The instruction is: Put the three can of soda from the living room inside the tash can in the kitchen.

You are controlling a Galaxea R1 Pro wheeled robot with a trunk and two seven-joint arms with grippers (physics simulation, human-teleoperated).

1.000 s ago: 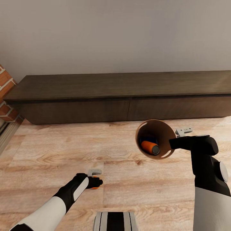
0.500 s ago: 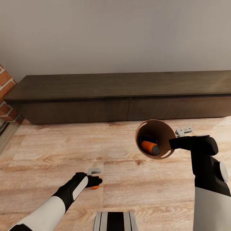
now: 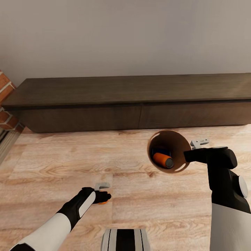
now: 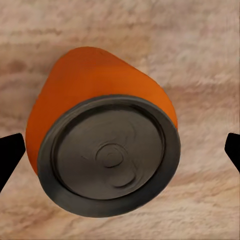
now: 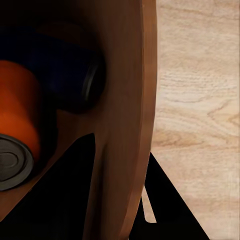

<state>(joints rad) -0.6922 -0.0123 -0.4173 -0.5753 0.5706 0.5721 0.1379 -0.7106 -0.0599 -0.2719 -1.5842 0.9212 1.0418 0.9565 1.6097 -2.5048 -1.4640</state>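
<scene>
While the head view half hides it, the left wrist view shows the orange can (image 4: pixel 102 132) on the floor (image 4: pixel 200 60) between spread jaws. The right gripper (image 3: pixel 188 156) pinches the trash can's (image 3: pixel 176 139) rim, two cans (image 3: pixel 162 159) inside.

A long, low dark-wood cabinet (image 3: pixel 132 101) runs along the plain grey wall (image 3: pixel 125 35), well beyond both grippers. Light wood plank floor (image 3: pixel 69 157) lies beneath them and reaches to the cabinet's foot. A red brick column (image 3: pixel 5 104) stands at the cabinet's end, far out past the left gripper's side.
</scene>
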